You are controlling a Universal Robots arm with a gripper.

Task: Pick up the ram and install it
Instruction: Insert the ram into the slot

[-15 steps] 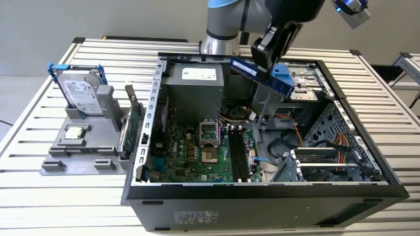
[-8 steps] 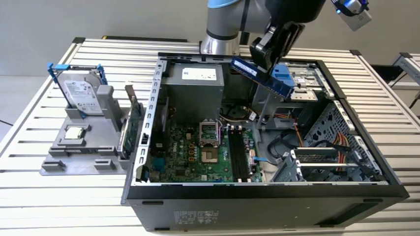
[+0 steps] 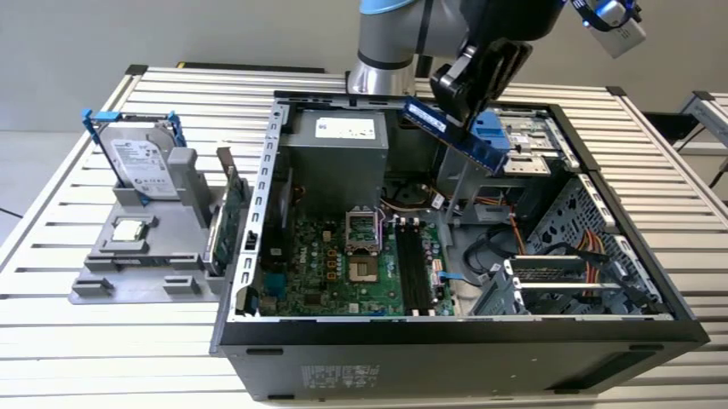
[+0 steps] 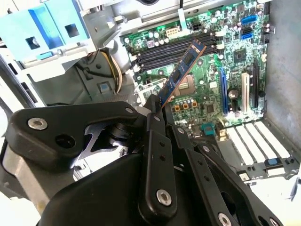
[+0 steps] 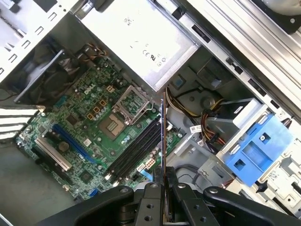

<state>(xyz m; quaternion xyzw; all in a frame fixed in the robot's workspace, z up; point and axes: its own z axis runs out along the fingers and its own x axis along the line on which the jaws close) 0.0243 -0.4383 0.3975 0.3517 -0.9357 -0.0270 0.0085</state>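
Stock as I read it from the remote station:

1. Desk [image 3: 102, 358]: slatted metal, and it carries everything listed below.
2. Computer case [image 3: 398, 362]: black, side panel off, open upward. It runs from the desk's near edge back to its far edge, on the exterior view's right.
3. Motherboard [image 3: 336, 264]: green, flat on the case floor. Its black memory slots [image 3: 412, 268] run in parallel beside the processor socket [image 3: 361, 230]. I see the slots [image 5: 138, 150] again in the first wrist view.
4. Power supply [image 3: 336, 145]: grey box against the case's far wall.
5. Blue drive caddy [image 5: 256, 150]: in the case's far corner on the exterior view's right.
6. Gripper [image 3: 458, 106]: black, hanging over the far part of the case. I log it as pinching the ram, with fingers pressed on its two flat faces.
7. Ram [image 3: 461, 141]: blue stick, in the air and tilted, above the case near the drive caddy. It is clear of the motherboard and not touching the slots. In the second wrist view the ram [image 4: 181, 75] juts from the gripper [image 4: 157, 107] with the slots beyond it.
8. Grey fixture [image 3: 136, 277]: near the desk's edge at the exterior view's left. It holds a hard drive [image 3: 142, 162] upright in a blue frame, and a green card [image 3: 228, 226] on edge just beside the case.
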